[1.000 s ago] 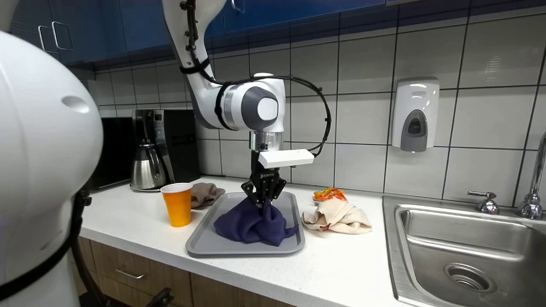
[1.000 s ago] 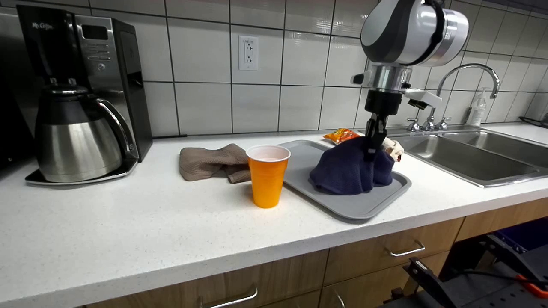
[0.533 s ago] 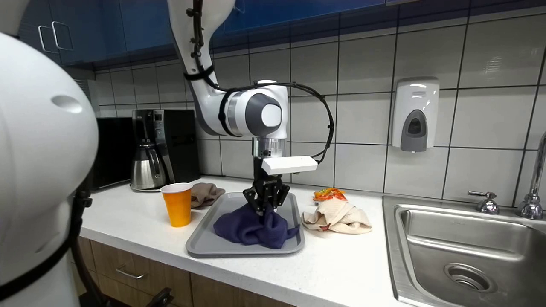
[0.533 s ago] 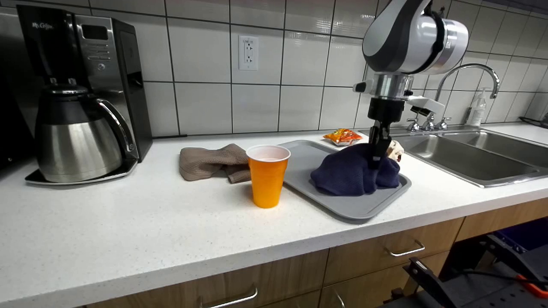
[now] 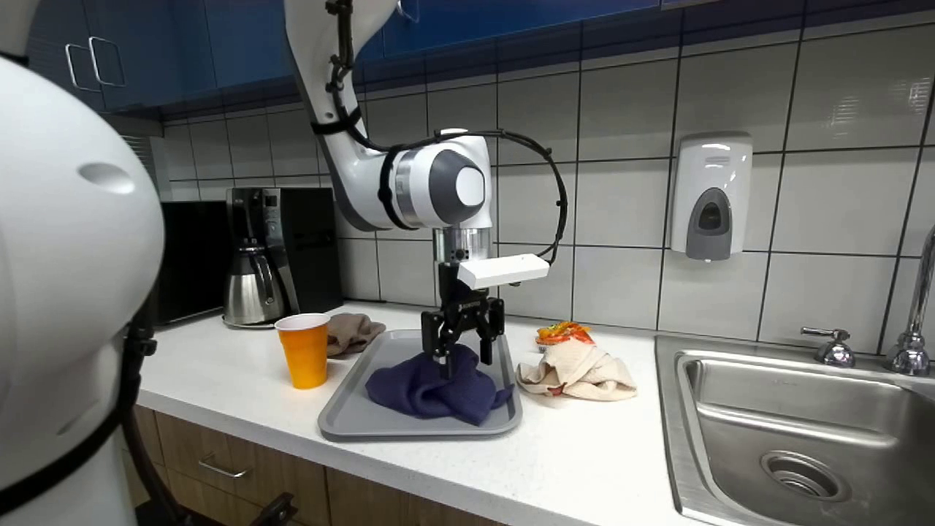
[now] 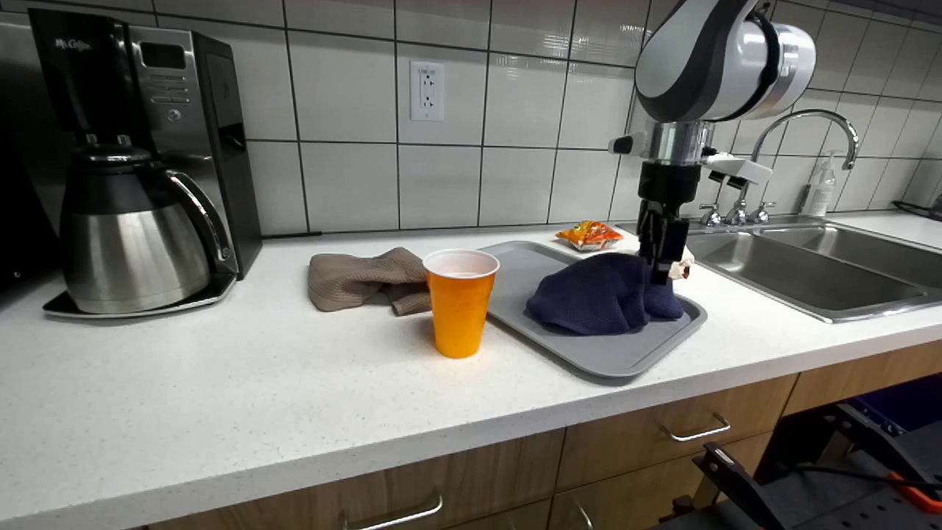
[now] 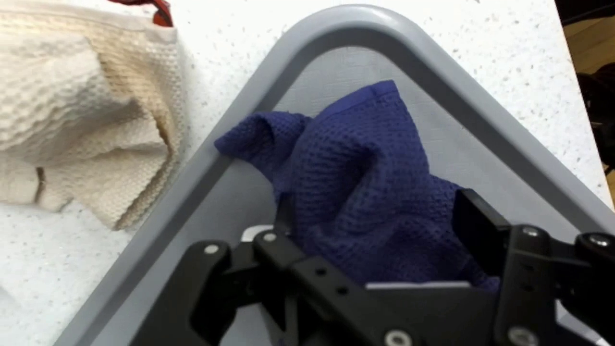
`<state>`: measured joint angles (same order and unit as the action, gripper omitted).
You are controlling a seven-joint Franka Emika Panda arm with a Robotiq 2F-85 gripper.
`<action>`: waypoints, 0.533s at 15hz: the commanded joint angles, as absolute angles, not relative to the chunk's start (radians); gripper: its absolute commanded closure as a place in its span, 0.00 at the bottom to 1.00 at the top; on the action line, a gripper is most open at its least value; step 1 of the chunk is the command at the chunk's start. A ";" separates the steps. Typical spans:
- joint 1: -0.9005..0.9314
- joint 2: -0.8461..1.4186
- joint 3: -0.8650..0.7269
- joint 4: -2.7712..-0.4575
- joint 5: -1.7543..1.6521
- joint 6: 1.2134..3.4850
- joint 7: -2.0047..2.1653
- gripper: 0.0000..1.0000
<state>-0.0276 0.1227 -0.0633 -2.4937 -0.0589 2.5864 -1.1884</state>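
Though rumpled and heaped, held by nothing: a dark blue towel [image 5: 431, 394], lying on the gray tray [image 5: 358, 413] in deep folds, with one corner reaching the raised rim in the wrist view. Just over the towel, pointing down, a black gripper [image 5: 466, 365] with jaws spread wide and nothing in their grasp. Between the parted fingers [image 7: 480, 230], seen from the wrist, a good part of the cloth, creased; at the very tips, close to the fabric, contact impossible to tell for certain. Higher up, a white and gray arm [image 5: 438, 186], bent downward.

Just beside the tray, a cream towel [image 5: 577, 372], crumpled, with a bit of red [image 7: 163, 14] showing at the edge; behind this, toward the wall, an orange snack bag [image 6: 589, 235]. Near the tray's opposite side, an upright orange cup [image 6: 462, 309] with a white rim, and a brown towel [image 6: 360, 280], partly hidden by the cup in both exterior views. Farther along that way, a coffee maker [image 6: 169, 132] with a steel pot [image 6: 140, 250] seated in it. Well past the cream towel, a steel sink [image 5: 676, 424] with a faucet [image 5: 909, 354], plus a pump bottle [image 6: 822, 191] behind. On the tiled wall [image 6: 346, 184], a soap dispenser [image 5: 712, 197]. Underneath all, a speckled white counter [image 6: 221, 397]; overhead, blue cupboards [image 5: 511, 29].
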 commanded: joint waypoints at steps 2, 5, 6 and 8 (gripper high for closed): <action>-0.040 0.039 -0.056 -2.525 -0.137 2.584 -1.136 0.00; -0.042 0.007 -0.060 -2.527 -0.156 2.583 -1.091 0.00; -0.042 0.001 -0.063 -2.523 -0.161 2.576 -1.065 0.00; -0.047 -0.008 -0.069 -2.513 -0.150 2.558 -1.019 0.00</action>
<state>-0.0290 0.0413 -0.0674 -2.5009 -0.1250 2.5850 -1.0964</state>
